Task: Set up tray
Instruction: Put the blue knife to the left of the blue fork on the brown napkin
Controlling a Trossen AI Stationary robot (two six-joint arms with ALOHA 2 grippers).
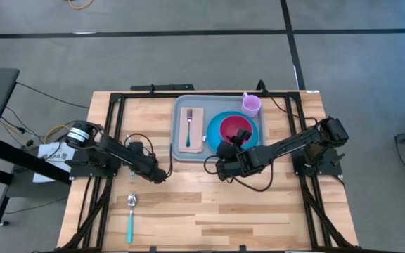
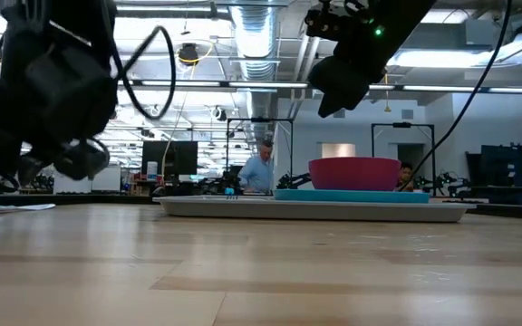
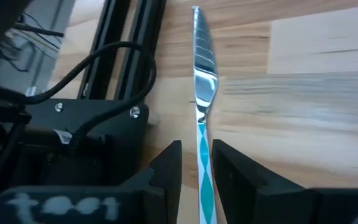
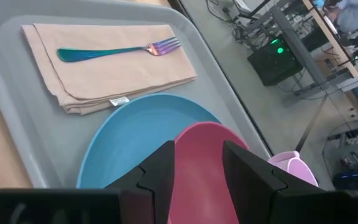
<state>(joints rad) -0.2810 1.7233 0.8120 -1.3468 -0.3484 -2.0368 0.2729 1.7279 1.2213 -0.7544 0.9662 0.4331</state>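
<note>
1. Two tools. The left tool [image 3: 196, 146] stands part open above the teal handle of one knife [image 3: 205, 81], whose shiny metal blade points straight out ahead of the fingers. The right tool [image 4: 197, 149] stands part open and holds nothing.
2. One tray [image 4: 11, 93]: pale grey-blue smooth plastic, rectangular with rounded corners and a low rim. It lies directly under the right tool, and well off to the side of the left tool.
3. One round bright-blue plate [image 4: 135, 143] lies on the tray beneath the right tool.
4. One round pink bowl [image 4: 201, 180] with smooth walls sits on the plate, straight below the right tool's part-open fingers. In the low view the tool hangs clear above it.
5. One tan folded cloth napkin [image 4: 123, 78], flat and rectangular, lies on the tray beyond the plate from the right tool.
6. One fork [image 4: 117, 51] with an iridescent metal sheen lies lengthwise on the napkin.
7. One lilac cup [image 4: 294, 168] stands in a corner of the tray.
8. One spoon [image 1: 131, 214], with a metal bowl and teal handle, lies on the pale wood-plank worktop [image 1: 223, 211], apart from the left tool.
</note>
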